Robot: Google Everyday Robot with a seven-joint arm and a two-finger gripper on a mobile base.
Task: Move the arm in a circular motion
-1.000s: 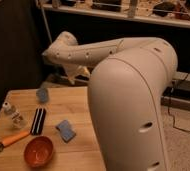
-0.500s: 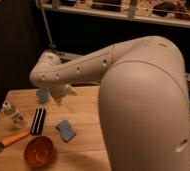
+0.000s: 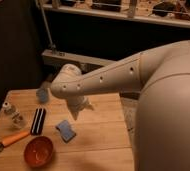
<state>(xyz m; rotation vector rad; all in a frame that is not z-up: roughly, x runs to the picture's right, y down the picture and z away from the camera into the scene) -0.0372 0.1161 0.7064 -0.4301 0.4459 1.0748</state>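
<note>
The arm (image 3: 138, 75) is cream-white and thick, with small dark holes. It fills the right side of the camera view and reaches left over the wooden table (image 3: 103, 145). Its rounded wrist (image 3: 63, 82) sits above the table's back middle. The white gripper (image 3: 80, 107) hangs down from the wrist, well above the tabletop, with nothing seen in it. It hovers just up and right of a blue sponge (image 3: 65, 130).
On the table's left half lie an orange bowl (image 3: 38, 151), a black flat block (image 3: 38, 121), an orange-handled brush (image 3: 10, 140), two small jars (image 3: 12, 114) and a blue cup (image 3: 42, 95). A pale shelf frame (image 3: 113, 15) stands behind.
The wrist and gripper swept down and to the left from the back of the table, then curved rightward and lower, toward the table's middle. Objects on the table stayed put.
</note>
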